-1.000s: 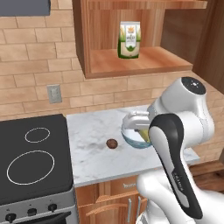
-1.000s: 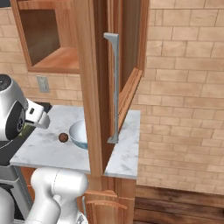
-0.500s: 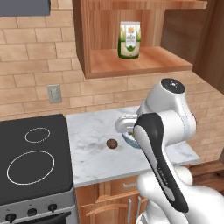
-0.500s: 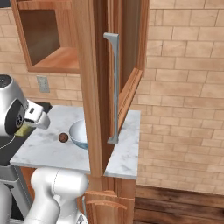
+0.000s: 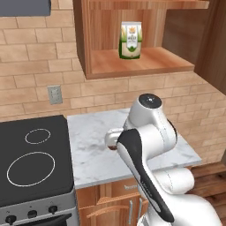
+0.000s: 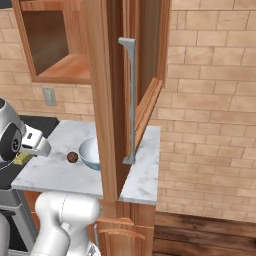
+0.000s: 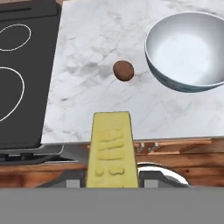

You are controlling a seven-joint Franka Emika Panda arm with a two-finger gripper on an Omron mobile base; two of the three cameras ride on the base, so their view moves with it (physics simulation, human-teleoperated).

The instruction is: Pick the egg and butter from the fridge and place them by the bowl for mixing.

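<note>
The butter (image 7: 109, 148) sits clamped in my claw (image 7: 109, 181), a pale yellow block sticking forward from between my fingers, hanging over the near edge of the marble counter (image 7: 96, 39) and not yet touching it. Ahead of it on the stone lies a small brown oval, which I take to be the egg (image 7: 123, 70), and just beside that, to its right in the hand view, stands the bowl (image 7: 188, 52), shiny and empty.

To do this step well, I judge I should carry the block forward over the bare marble near the egg and bowl, come down until its underside rests flat, and only then let go. I should stay off the bowl's rim and not nudge the egg, which looks ready to roll. The black stovetop (image 7: 22, 74) on the other side is no place for butter.

My fingertips are covered by the block, so I cannot see how much of it they grip. From the left base camera my own arm hides most of the bowl and the egg. From the right base camera a wooden cabinet door (image 6: 107, 100) cuts off part of the bowl. How high the butter hangs above the counter is hard to judge.
</note>
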